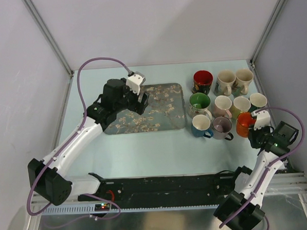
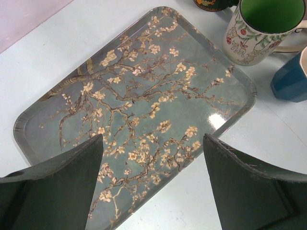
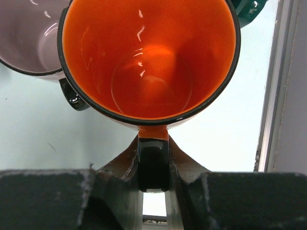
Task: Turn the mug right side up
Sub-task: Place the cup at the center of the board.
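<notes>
I had the left arm (image 1: 75, 139) stretched forward and inward over the table (image 1: 145, 154), elbow bent, wrist above the far-left part of the tray (image 1: 166, 119). The left gripper (image 1: 142, 99) hung over the tray with its jaws spread wide and nothing between them. In the wrist view, its dark, matte, wedge-shaped fingers (image 2: 62, 187) framed the tray below. The tray was a glossy rounded rectangle, grey-blue with a cream blossom-branch print.

The right arm (image 1: 264, 166) was folded short at the right side, wrist pointing away from me. The right gripper (image 3: 153, 153) was clamped on the orange mug (image 3: 148, 57) by its dark glossy handle, pinched between scuffed pads. The mug was mouth up at the near right end of the mug cluster, right of the tray. It was round, glazed orange inside, with a thin black rim. I couldn't tell if its base touched the table.

A pale lilac mug (image 3: 29, 38) sat just beside it. A green-lined floral mug (image 2: 266, 28) and a faceted blue mug (image 2: 290, 79) stood just off the tray.
</notes>
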